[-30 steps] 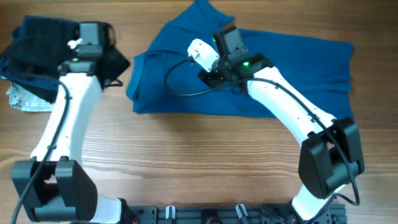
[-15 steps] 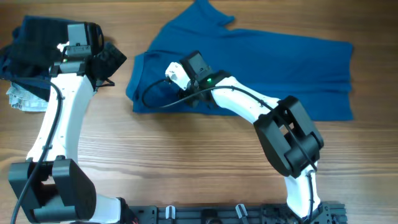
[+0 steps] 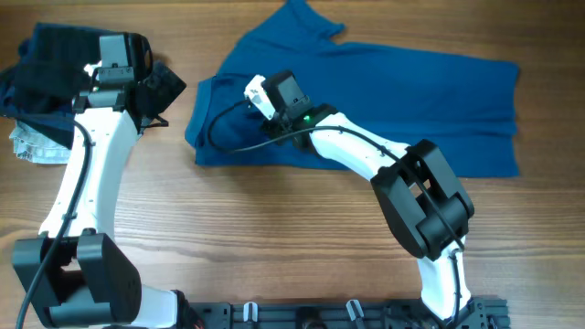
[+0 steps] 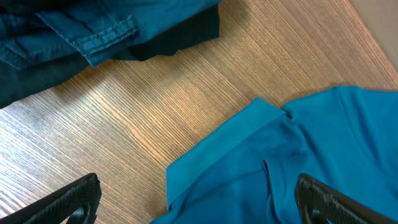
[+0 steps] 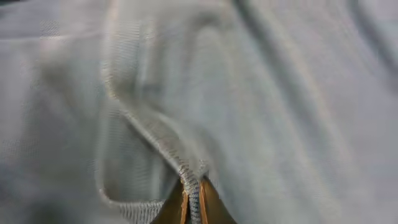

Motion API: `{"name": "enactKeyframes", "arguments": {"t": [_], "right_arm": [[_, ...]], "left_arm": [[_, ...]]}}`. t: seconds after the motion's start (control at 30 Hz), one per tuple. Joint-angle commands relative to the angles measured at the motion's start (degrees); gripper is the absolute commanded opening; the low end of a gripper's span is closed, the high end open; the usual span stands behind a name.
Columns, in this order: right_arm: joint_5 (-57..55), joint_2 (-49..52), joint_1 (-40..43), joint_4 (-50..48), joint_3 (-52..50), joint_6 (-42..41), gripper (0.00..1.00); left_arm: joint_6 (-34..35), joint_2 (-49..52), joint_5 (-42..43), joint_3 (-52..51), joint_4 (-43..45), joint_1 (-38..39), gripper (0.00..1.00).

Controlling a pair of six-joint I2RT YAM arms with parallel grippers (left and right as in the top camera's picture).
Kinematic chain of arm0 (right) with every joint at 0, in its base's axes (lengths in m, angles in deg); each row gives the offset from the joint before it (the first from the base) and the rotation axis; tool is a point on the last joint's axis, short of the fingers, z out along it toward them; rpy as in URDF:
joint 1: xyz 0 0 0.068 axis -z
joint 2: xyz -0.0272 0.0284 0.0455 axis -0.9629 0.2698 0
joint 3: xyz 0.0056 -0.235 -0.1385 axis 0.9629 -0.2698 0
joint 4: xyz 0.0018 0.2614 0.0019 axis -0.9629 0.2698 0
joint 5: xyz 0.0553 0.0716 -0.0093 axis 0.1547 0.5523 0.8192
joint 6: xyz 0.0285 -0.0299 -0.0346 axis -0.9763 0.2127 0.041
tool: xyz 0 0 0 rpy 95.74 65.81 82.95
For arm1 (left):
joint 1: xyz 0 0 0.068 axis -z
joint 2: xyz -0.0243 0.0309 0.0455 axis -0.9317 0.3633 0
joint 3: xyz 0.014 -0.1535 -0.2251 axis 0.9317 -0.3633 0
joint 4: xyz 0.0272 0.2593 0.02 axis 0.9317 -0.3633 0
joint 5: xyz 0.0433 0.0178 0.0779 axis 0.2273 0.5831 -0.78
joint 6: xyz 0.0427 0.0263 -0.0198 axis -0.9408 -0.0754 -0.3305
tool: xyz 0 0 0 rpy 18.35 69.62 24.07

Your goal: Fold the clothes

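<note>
Far left in the overhead there's a heap of dark clothes (image 3: 50, 55) with a pale patterned cloth (image 3: 32, 146) poking out underneath, right at the counter (image 3: 274, 228) edge. From above it's just a dark lump. The left wrist view is the one showing a stitched denim-looking hem (image 4: 99, 34) lying over something black.

The left fingers (image 4: 68, 202) are spread wide, one at each bottom corner of that wrist view, with nothing between them. They hang over the strip of bare wood between the dark heap and the left end of the T-shirt (image 3: 411, 91).

The T-shirt lies spread out flat across the middle and right of the counter at the back. One sleeve sticks up toward the far edge.

The right fingers (image 5: 212, 208) are pressed together on a raised ridge of T-shirt with a stitched edge running into them. Only the right wrist view shows that pinch, and the fabric looks washed-out grey there. From overhead the wrist hides it.

Room-wise: a wide band of bare wood runs along the front, and a narrower bit lies past the T-shirt's right hem.
</note>
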Motion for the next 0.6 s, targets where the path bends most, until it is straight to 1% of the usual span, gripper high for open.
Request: {"name": "enactKeyframes", "arguments": {"t": [0.0, 0.07, 0.13, 0.2, 0.27, 0.3, 0.33, 0.37, 0.4, 0.47, 0.57], "right_arm": [[-7.7, -1.2, 0.6, -1.7, 0.9, 4.2, 0.04], [-7.6, -1.2, 2.1, -3.1, 0.9, 5.9, 0.05], [-7.5, -1.2, 4.0, -5.7, 0.9, 5.9, 0.09], [-5.9, -1.1, 6.1, -9.0, 0.9, 6.1, 0.11], [-3.1, -0.9, 8.0, -11.6, 0.9, 7.5, 0.18], [0.4, -0.2, 9.4, -13.8, 0.9, 7.5, 0.28], [2.0, 0.7, 10.2, -15.6, 0.8, 7.5, 0.50], [2.2, 1.5, 10.7, -16.6, 0.8, 7.5, 0.59], [2.2, 2.3, 11.1, -17.6, 0.8, 7.5, 0.64], [2.9, 2.1, 11.1, -20.3, 0.9, 6.1, 0.67], [8.9, -4.0, 7.9, -14.0, 2.8, 5.9, 0.65]], "left_arm": [[-0.1, -0.3, -0.1, 0.5, 0.1, -0.3, 1.00], [-0.1, -0.3, -0.1, 0.5, 0.1, -0.3, 1.00], [-0.1, -0.3, -0.1, 0.5, 0.1, -0.3, 1.00], [-0.1, -0.3, -0.1, 0.5, 0.1, -0.3, 1.00], [-0.1, -0.3, -0.1, 0.5, 0.1, -0.3, 1.00], [-0.1, -0.3, -0.1, 0.5, 0.1, -0.3, 1.00], [-0.1, -0.3, -0.1, 0.5, 0.1, -0.3, 1.00], [-0.1, -0.3, -0.1, 0.5, 0.1, -0.3, 1.00], [-0.1, -0.3, -0.1, 0.5, 0.1, -0.3, 1.00], [-0.1, -0.3, -0.1, 0.5, 0.1, -0.3, 1.00], [-0.1, -0.3, -0.1, 0.5, 0.1, -0.3, 1.00]]}}
